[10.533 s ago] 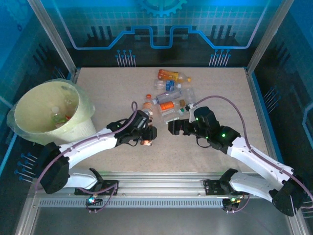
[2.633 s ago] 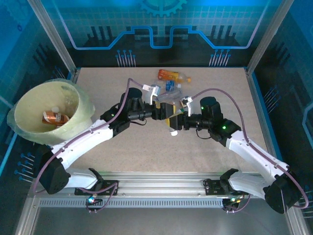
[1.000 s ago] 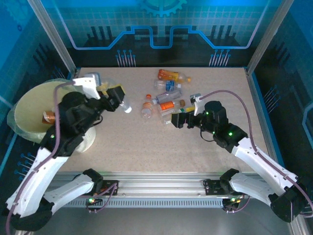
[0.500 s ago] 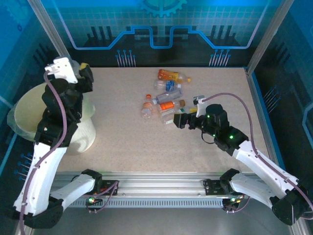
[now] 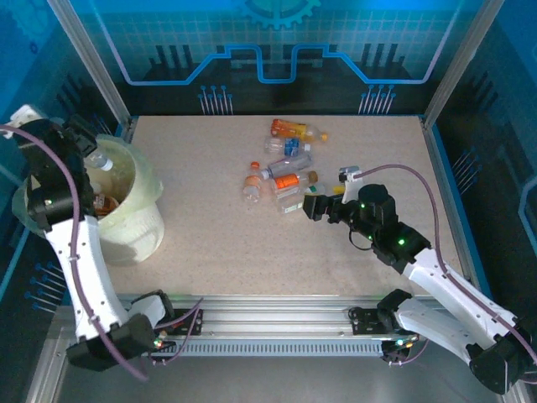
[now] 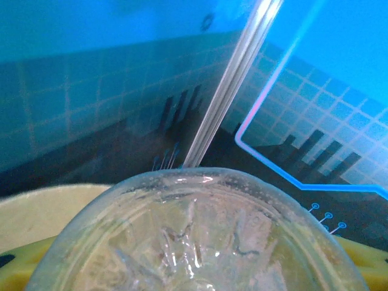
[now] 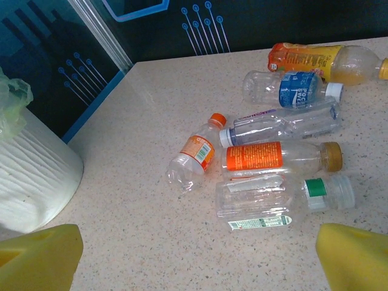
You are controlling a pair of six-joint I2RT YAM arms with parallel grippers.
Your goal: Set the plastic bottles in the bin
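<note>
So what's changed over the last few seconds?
The left fingers took a clear bottle from the pile and swung left. They now hold it above the bin. The right fingers, open, drew back slightly. The remaining bottles stayed put.

— What do the arms look like?
— The left arm (image 5: 80,252) and the right arm (image 5: 445,281) both have white shells on the long links and black housings at the joints.
— Any wiring?
— A mauve cable (image 5: 394,166) loops loose along each one, and small green lights (image 5: 401,241) glow on the right arm's black housings.
— And the ends?
— The right end effector (image 5: 307,206) is black, with blunt yellow fingers (image 7: 354,257); the black bases (image 5: 382,312) are at the bottom of the frame
</note>
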